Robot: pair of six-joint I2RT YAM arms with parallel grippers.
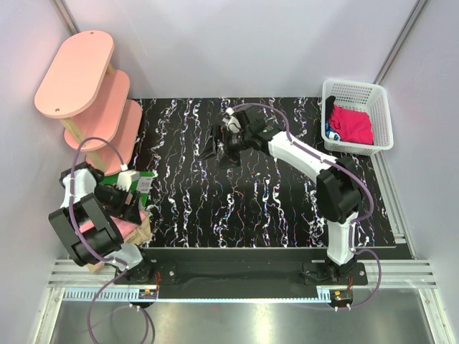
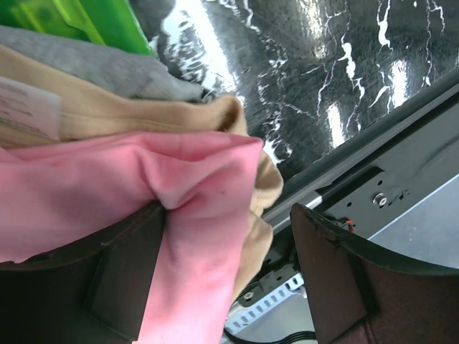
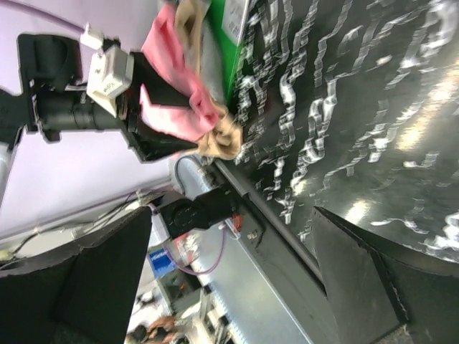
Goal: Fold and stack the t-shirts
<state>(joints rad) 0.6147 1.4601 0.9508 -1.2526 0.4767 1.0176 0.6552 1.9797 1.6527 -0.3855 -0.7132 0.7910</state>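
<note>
The salmon-pink t-shirt (image 2: 107, 179) lies bunched on the tan-beige t-shirt (image 2: 143, 115) at the table's near left corner; the pair also shows in the top view (image 1: 123, 228). My left gripper (image 2: 229, 210) is open at that pile (image 1: 133, 204). Pink cloth drapes down against its left finger (image 2: 122, 279), and the right finger stands apart from it. The magenta-red t-shirt (image 1: 351, 123) lies crumpled in the white basket. My right gripper (image 1: 215, 150) is open and empty above the far middle of the table (image 3: 231, 211). Its camera sees the pink shirt (image 3: 172, 115).
The white lattice basket (image 1: 355, 84) stands at the far right. The pink oval shelf boards (image 1: 75, 72) stand at the far left. A grey cloth (image 2: 122, 72) and a green flat object (image 2: 93, 18) lie under the shirts. The table's front rail (image 2: 373, 193) runs close to the left gripper.
</note>
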